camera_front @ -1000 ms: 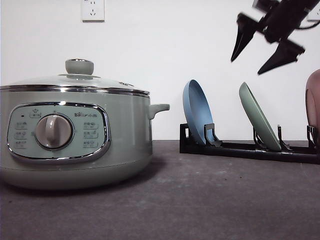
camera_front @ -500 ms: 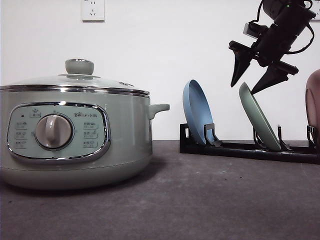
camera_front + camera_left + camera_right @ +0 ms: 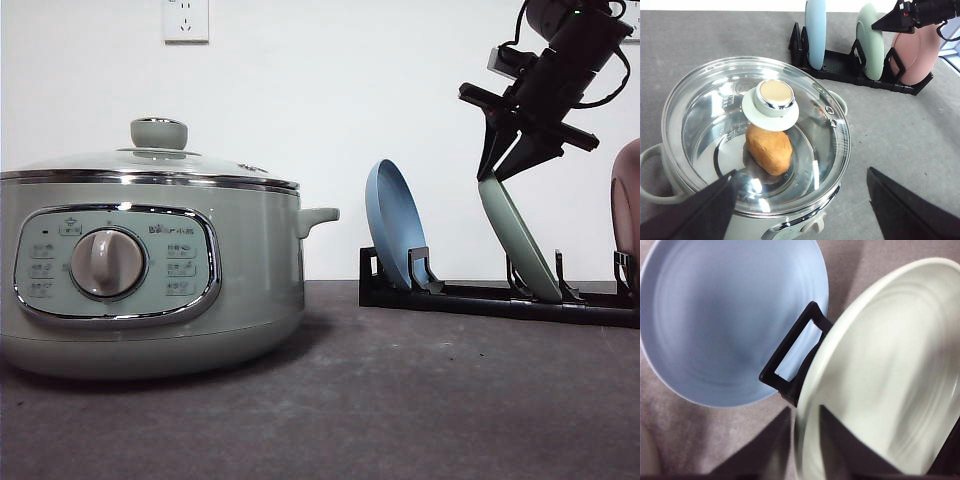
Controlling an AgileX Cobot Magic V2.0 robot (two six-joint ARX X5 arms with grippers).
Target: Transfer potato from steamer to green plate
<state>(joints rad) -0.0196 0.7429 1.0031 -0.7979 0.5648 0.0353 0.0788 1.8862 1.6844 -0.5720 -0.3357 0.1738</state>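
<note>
Potato (image 3: 769,149): we see a lumpy oval with smooth orange-brown skin lying on the shiny metal floor inside the steamer, under the glass lid, just toward 6 o'clock of the lid knob in the left wrist view.
Steamer (image 3: 150,280): we see a large round pot in pale sage green, with a chrome rim, a chrome-edged panel with a round dial on its front, and a stubby side handle at its 3 o'clock in the front view.
Lid (image 3: 715,120): we find clear domed glass with a metal band around it, seated on the pot and capped by a sage knob with a tan disc on top.
Green plate (image 3: 518,240): we see a wide, shallow, matte mint round standing on edge in the rack, leaning toward 11 o'clock in the front view.
Right gripper (image 3: 503,170): we see its dark wedge-shaped fingers closed on the top rim of the green plate, one on each face.
Left gripper (image 3: 800,210): we see two dark, blurred fingers spread wide apart, holding nothing, above the steamer's front edge.
Blue plate (image 3: 392,225): we see a smooth pale blue round, on edge in the slot at 9 o'clock of the green one.
Pink plate (image 3: 917,52): we see a dusty pink round, on edge in the end slot.
Rack (image 3: 480,295): black, low and slotted.
Table (image 3: 400,400): we see a dark grey, faintly mottled surface.
</note>
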